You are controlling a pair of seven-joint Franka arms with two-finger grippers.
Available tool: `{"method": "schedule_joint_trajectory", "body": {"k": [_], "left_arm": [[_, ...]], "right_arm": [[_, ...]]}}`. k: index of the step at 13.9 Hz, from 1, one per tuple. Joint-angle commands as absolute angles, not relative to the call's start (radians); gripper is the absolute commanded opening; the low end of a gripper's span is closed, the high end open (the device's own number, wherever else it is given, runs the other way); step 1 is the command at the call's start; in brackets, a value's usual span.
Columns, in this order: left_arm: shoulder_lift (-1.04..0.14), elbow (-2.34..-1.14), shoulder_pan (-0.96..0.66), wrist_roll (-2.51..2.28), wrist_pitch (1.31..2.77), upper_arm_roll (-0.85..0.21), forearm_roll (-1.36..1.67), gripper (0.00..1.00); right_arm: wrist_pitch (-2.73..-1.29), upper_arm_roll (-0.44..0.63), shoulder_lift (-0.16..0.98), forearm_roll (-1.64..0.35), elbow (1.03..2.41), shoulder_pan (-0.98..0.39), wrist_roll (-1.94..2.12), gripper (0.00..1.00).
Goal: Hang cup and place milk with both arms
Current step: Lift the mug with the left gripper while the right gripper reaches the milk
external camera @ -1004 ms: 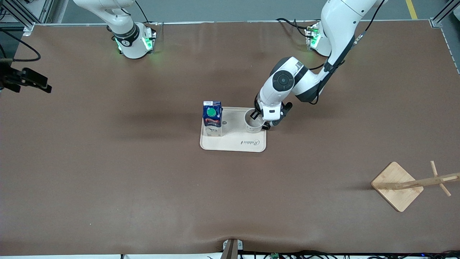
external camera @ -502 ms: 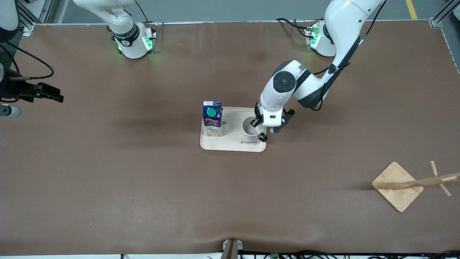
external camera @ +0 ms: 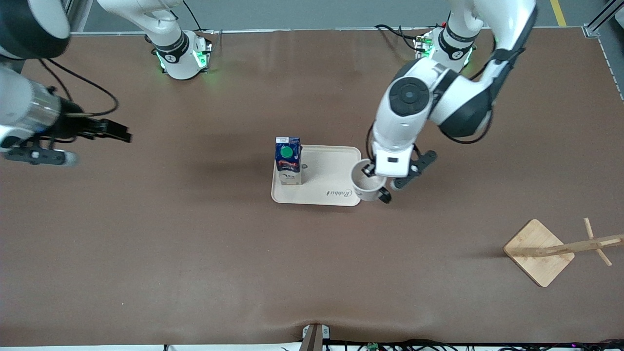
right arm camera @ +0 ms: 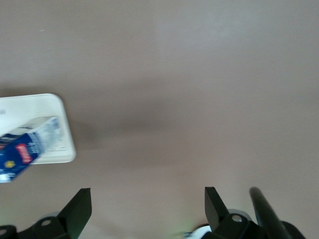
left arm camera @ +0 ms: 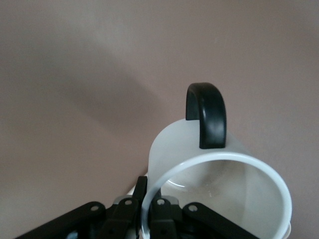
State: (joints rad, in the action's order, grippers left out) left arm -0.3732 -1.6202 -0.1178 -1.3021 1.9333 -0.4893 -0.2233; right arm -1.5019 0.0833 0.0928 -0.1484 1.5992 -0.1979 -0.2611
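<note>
One cup (external camera: 368,185) pinched by left end effector (external camera: 373,171), one milk (external camera: 288,160) on tray (external camera: 319,187), right end effector (right arm camera: 144,204) spread

A brown mat covers the surface (external camera: 195,253), evenly lit; grey floor (external camera: 302,14) and aluminium framing (external camera: 597,22) border it.

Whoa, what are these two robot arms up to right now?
The left pincer grips the white cup by its rim and holds it in the air over the edge of the cream tray. The milk stands upright on that tray. The right pincer is open over bare table. The wooden rack has nothing on it.
</note>
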Motion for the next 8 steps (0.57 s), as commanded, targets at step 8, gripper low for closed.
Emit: {"method": "schedule_joint_trajectory", "body": {"k": [8], "left_arm": [[-0.286, -1.589, 0.187, -0.752, 1.842, -0.492, -0.258, 0.0]], "right_arm": [[-1.732, 0.092, 0.281, -0.181, 1.56, -0.592, -0.604, 1.0]]}}
